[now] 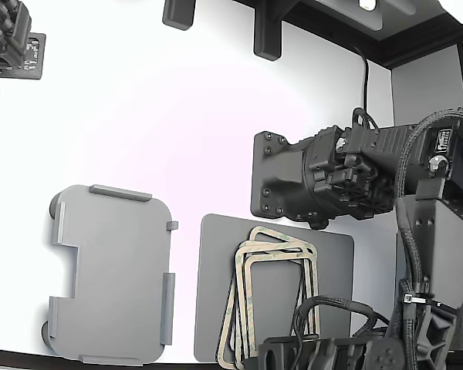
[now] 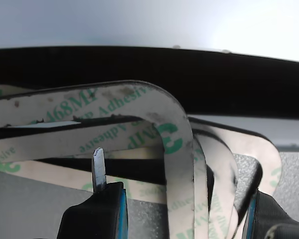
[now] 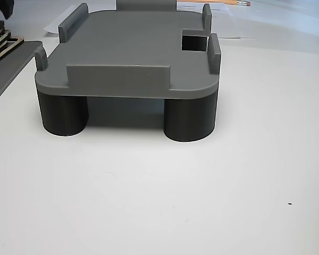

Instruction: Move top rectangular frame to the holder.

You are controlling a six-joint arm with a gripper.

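Several tan frames with greenish specks lie fanned in a stack (image 1: 278,245) on a dark grey mat (image 1: 216,293). In the wrist view the uppermost frame (image 2: 89,107) fills the picture, its rounded corner curving down between my fingers. My gripper (image 2: 177,199) is open: one thin-tipped finger (image 2: 98,172) stands inside the frame's opening and the other finger (image 2: 256,219) outside its corner. In the exterior view the gripper (image 1: 309,348) sits low over the near end of the stack. The light grey holder (image 1: 116,270) lies empty at the exterior view's left; it also shows in the other view (image 3: 127,48).
A bulky black arm body (image 1: 324,181) hangs over the mat's far edge. A second dark arm (image 1: 8,38) sits at the exterior view's top left. The table's black front edge (image 1: 100,358) runs below the holder. The other view shows the mat's corner (image 3: 10,64).
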